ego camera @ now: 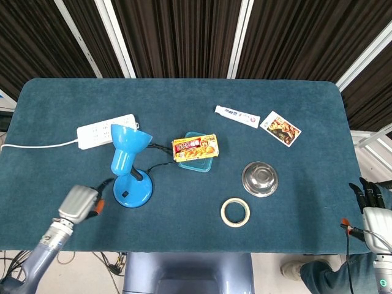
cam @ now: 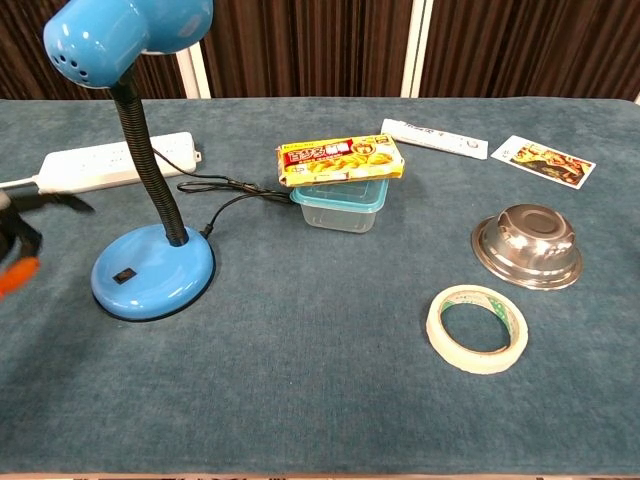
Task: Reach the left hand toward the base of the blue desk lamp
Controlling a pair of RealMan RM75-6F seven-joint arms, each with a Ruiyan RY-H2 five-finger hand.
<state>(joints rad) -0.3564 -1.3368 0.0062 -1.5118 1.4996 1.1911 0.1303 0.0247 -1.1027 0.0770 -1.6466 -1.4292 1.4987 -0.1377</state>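
Observation:
The blue desk lamp stands left of centre, its round base (ego camera: 138, 192) (cam: 150, 280) flat on the cloth and its shade (ego camera: 128, 146) (cam: 120, 35) raised on a black gooseneck. My left hand (ego camera: 79, 203) (cam: 18, 240) hovers just left of the base, holding nothing. One dark finger points toward the base without touching it. In the chest view the hand is blurred at the left edge. My right hand (ego camera: 371, 205) hangs off the table's right front corner, fingers spread and empty.
A white power strip (ego camera: 105, 130) (cam: 115, 163) lies behind the lamp, its white cord running off to the left. A snack box on a clear container (ego camera: 195, 147) (cam: 340, 162), a steel bowl (ego camera: 260, 178) and a tape roll (ego camera: 235, 212) sit to the right.

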